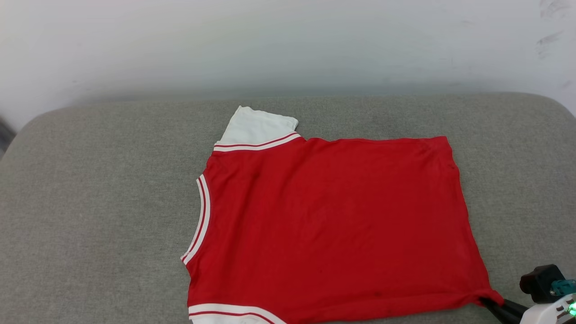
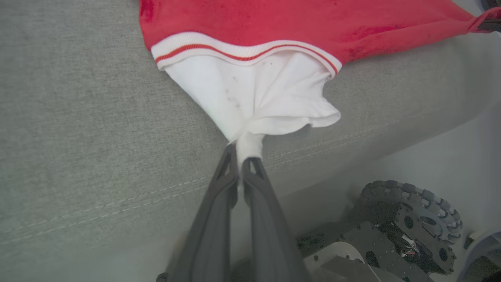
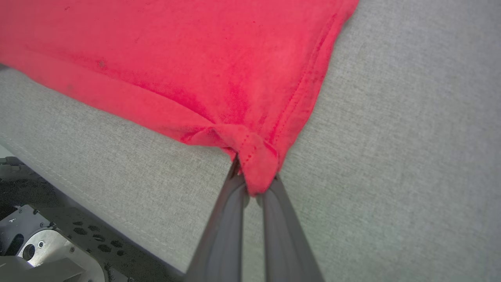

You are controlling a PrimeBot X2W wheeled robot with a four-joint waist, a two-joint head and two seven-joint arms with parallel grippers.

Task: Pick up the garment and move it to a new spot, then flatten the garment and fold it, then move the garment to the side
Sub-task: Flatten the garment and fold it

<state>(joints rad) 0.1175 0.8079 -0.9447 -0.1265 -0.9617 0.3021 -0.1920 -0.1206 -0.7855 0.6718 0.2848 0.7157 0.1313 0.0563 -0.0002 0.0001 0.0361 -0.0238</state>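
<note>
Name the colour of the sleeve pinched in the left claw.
White sleeve, edged with red-and-white striped trim; best in the left wrist view.

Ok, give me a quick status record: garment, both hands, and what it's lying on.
garment: spread flat, plain red face up, collar toward the head view's left
surface: grey fabric cushion
far sleeve: white, lying flat beyond the striped trim
left hand: shut on the near white sleeve, cloth bunched at the fingertips
right hand: shut on the near hem corner
fold: not yet started
</note>
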